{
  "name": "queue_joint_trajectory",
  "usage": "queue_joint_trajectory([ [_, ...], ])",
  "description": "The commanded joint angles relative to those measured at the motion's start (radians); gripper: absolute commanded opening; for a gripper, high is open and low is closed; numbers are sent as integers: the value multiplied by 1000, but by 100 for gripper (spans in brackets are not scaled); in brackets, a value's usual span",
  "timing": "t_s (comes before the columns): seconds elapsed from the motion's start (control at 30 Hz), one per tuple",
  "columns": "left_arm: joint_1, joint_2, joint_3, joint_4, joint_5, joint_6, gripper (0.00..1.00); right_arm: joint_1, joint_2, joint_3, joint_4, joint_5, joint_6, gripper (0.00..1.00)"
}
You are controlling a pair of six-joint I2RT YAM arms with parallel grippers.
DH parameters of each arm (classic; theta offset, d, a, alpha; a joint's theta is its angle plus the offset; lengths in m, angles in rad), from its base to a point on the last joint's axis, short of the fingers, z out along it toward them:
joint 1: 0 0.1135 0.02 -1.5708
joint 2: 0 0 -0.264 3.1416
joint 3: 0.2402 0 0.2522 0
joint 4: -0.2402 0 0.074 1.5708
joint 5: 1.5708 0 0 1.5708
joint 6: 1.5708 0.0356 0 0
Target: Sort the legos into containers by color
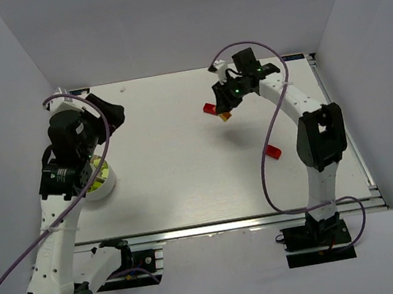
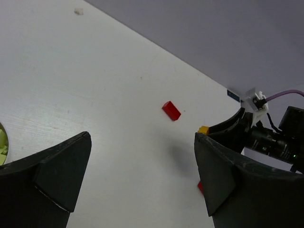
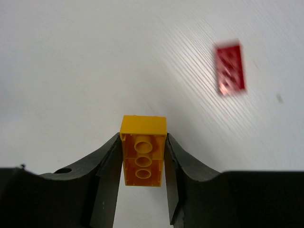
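The right gripper (image 3: 142,141) pinches a yellow-orange brick (image 3: 143,161) at upper centre of the overhead view, near a red brick (image 3: 230,69). The left gripper (image 2: 142,175) gapes wide and empty near the white dish (image 1: 107,184) at left.

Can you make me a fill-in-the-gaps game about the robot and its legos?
1. The yellow-orange brick pinched in the right gripper shows ___ round holes.
2. The left gripper holds nothing and is wide ___.
3. The far loose brick and the near loose brick on the table are both ___.
4. The white dish sits by the ___ arm.
Missing words: three; open; red; left.
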Motion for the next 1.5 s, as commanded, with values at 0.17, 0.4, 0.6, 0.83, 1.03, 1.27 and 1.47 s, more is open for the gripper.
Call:
queue_joint_trajectory([
  [0.17, 5, -99, 55, 58, -27, -14, 98, 264, -20, 32, 590, -494, 172, 0],
  [0.4, 5, -111, 84, 49, 19, -52, 98, 419, 340, 373, 1022, -463, 699, 0],
  [0.6, 5, -128, 90, 15, 45, -73, 98, 552, 453, 396, 1284, -190, 785, 0],
  [0.83, 5, -133, 100, -61, 63, -80, 98, 640, 576, 551, 1259, 116, 685, 0],
  [1.03, 5, -102, 129, -225, -45, -73, 98, 660, 565, 484, 1309, 223, 662, 0],
  [1.27, 6, 88, 354, -387, -263, -38, 27, 613, 269, 14, 1485, -17, 463, 0],
  [1.47, 21, 211, 456, -413, -184, -12, 24, 548, 73, -261, 1544, -247, 307, 0],
])
